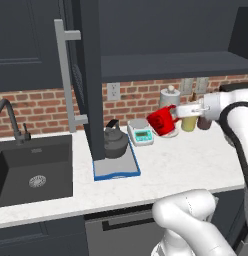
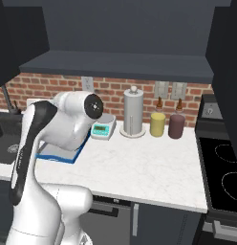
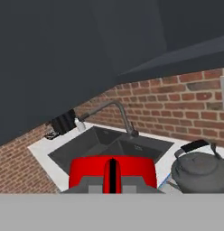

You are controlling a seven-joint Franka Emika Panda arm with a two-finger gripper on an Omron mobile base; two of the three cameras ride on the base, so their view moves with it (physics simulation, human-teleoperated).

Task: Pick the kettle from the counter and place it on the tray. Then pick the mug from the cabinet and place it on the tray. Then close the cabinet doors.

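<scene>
Red mug (image 1: 162, 121) is tilted in the air over the counter (image 1: 196, 160), roughly upright, mouth facing up and somewhat left toward the open cabinet door (image 1: 91, 75). Gripper (image 1: 177, 114) is clamped tight on the mug's handle, on its right side. From the hand camera the mug (image 3: 113, 172) is a glossy red block just past the fingers.

One squat dark grey metal kettle (image 1: 115, 142), black arched handle, sits upright on the tray (image 1: 116, 169), spout direction unclear. Tray is flat, grey, blue-rimmed, on the speckled white worktop right of the dark sink (image 1: 31, 167).

One white-and-teal scale (image 1: 140, 132) just right of the kettle. One paper-towel roll (image 2: 133, 112), one yellow jar (image 2: 157, 124), one maroon jar (image 2: 176, 126) along the brick wall (image 1: 41, 107).
</scene>
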